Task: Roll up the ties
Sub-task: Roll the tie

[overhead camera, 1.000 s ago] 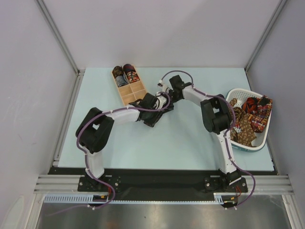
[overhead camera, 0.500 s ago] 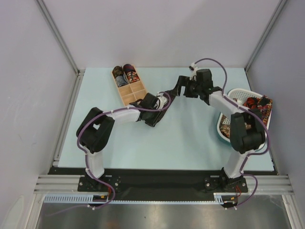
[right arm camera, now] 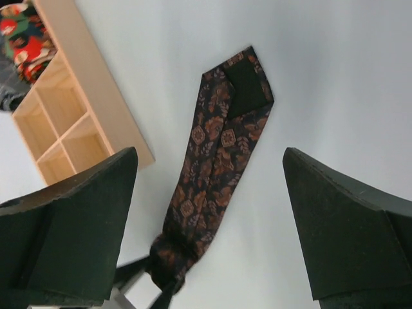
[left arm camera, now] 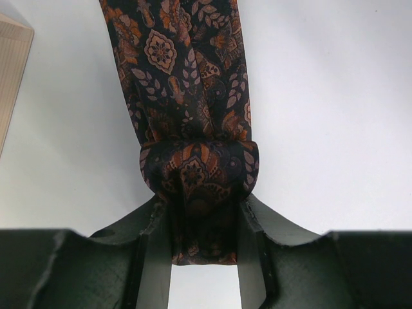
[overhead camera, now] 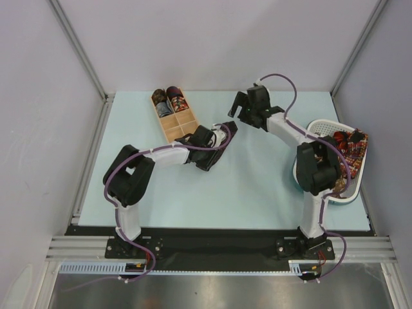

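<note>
A dark paisley tie [left arm camera: 183,71] lies flat on the table, its near end wound into a small roll [left arm camera: 199,167]. My left gripper [left arm camera: 203,254] is shut on that roll, one finger on each side. In the top view the left gripper [overhead camera: 217,139] sits mid-table and the tie [overhead camera: 230,127] runs away from it to the upper right. My right gripper [overhead camera: 241,106] hovers open just beyond the tie's far end. From the right wrist the tie [right arm camera: 215,161] stretches below my wide-open right gripper [right arm camera: 209,193], with its pointed end [right arm camera: 248,80] at the top.
A wooden compartment box [overhead camera: 179,122] stands left of the tie, with four rolled ties [overhead camera: 168,100] in its far cells; its edge [right arm camera: 96,103] runs close beside the tie. A white basket [overhead camera: 326,126] of loose ties [overhead camera: 346,145] sits at the right edge.
The right arm swung out toward the basket, then back left above the tie's far end, and its jaws opened wide. The left gripper kept its place on the roll.
</note>
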Controlling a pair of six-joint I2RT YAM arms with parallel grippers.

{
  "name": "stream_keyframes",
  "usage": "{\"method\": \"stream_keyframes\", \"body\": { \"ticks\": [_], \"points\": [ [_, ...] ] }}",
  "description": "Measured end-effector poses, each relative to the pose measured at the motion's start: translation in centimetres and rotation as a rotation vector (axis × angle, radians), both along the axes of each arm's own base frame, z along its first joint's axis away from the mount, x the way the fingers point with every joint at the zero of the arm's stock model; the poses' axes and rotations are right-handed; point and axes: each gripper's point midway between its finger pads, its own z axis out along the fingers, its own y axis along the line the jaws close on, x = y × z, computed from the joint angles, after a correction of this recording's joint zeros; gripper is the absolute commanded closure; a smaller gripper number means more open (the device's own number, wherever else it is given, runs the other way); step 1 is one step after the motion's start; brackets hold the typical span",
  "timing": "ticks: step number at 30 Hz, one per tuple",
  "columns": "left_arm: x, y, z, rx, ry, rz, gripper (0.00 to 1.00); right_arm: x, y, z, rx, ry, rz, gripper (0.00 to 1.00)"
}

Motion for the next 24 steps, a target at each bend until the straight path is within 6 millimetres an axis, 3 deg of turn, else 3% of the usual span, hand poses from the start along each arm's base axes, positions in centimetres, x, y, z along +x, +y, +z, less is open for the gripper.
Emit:
{"method": "stream_keyframes", "body": {
  "ticks": [3,8,17,20,24],
  "points": [
    [0.0,0.0,0.0,0.0,0.0,0.0,0.6,1.5,1.4,-0.8,-0.037,0.034,-0.048,0.0],
    [0.0,0.0,0.0,0.0,0.0,0.0,0.6,2.5,1.8,-3.5,-0.13,0.117,-0.129,0.0],
    [0.0,0.0,0.0,0.0,0.001,0.0,0.6,0.5,2.5,-10.6,-0.235,0.295,-0.135,0.0],
    [0.0,0.0,0.0,0.0,0.001,0.0,0.61,0.8,3.3,-10.6,-0.25,0.289,-0.141,0.0],
    [0.0,0.0,0.0,0.001,0.001,0.0,0.61,0.5,3.9,-11.0,-0.282,0.286,-0.144,0.13]
  ]
}}
